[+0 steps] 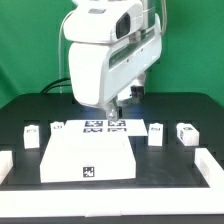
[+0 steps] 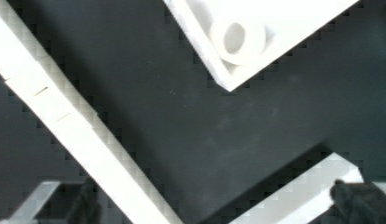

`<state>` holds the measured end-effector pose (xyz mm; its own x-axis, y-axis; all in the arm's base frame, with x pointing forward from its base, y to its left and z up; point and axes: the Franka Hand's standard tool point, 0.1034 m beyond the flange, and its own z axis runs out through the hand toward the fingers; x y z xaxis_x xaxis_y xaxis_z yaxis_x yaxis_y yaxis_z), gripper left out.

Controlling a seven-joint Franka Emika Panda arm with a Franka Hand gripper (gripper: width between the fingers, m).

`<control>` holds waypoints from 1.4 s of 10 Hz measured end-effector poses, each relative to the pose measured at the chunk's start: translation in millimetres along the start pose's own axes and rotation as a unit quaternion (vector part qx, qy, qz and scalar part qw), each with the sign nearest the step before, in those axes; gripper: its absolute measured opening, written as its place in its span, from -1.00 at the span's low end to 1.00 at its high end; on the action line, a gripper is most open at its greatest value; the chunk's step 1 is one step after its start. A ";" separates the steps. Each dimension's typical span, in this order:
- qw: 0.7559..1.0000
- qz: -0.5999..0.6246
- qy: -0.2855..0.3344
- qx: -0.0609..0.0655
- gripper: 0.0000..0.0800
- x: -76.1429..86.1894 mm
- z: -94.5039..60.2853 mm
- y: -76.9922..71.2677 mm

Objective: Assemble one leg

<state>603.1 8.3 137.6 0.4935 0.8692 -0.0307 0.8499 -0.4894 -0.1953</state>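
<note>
Four small white legs with tags lie in a row on the black table: two at the exterior view's left [image 1: 32, 135] [image 1: 58, 128] and two at its right [image 1: 155, 132] [image 1: 186, 132]. The large white tabletop [image 1: 88, 158] lies in front of them. My gripper [image 1: 114, 106] hangs above the table to the right of the tabletop, between the two pairs, and touches no leg. In the wrist view my gripper [image 2: 199, 205] is open and empty, with dark fingertips [image 2: 350, 198] at the picture's edge. A tabletop corner with a round socket [image 2: 234, 40] shows there. No leg shows in the wrist view.
The marker board [image 1: 105, 125] lies flat under the arm, behind the tabletop. White rails stand at the table's left [image 1: 6, 165] and right [image 1: 210, 165] edges. A long white strip [image 2: 65, 110] crosses the wrist view over the dark table.
</note>
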 end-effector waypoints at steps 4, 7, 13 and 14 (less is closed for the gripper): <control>1.000 0.000 0.000 0.000 0.63 -0.2 0.2 0.0; 1.000 0.000 0.000 0.000 0.63 -0.2 0.4 -0.1; 0.987 -0.118 0.054 -0.093 0.63 -55.7 18.0 -11.8; 0.984 -0.134 0.052 -0.102 0.63 -69.4 23.2 -14.8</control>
<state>552.1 -43.1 119.8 0.2534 0.9624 0.0976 0.9664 -0.2563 0.0189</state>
